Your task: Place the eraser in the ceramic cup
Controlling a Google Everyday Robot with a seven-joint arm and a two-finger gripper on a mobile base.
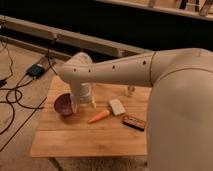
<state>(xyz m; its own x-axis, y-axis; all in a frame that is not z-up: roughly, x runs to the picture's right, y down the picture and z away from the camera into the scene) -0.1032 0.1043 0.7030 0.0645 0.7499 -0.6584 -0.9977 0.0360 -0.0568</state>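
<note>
Gripper (84,104) is hanging low over the light wooden slatted table (90,137), w/ the white robot arm (125,67) reaching in from 3 o'clock. It's sitting just beside the dark purple round bowl (63,104), which is lying at its 9 o'clock. The tool is partly open, and nothing is showing as held.

The small off-white flat rectangular eraser (117,106) is lying on the tabletop at the gripper's 3 o'clock, apart from it, so pickup isn't done yet. The long orange carrot (98,116) is lying between them, approx 4 o'clock of the gripper.

The plain white tapered ceramic cup (130,90) is standing upright near the eraser, at its 1 o'clock, rim up, prob. so a straight drop from above is enough. The dark brown-and-orange rectangular box (134,122) is lying at the eraser's 4 o'clock. The eraser is lying flat, likely calling for a top-down pinch.

No brand, label or writing is showing legibly anywhere, incl. on the box.
</note>
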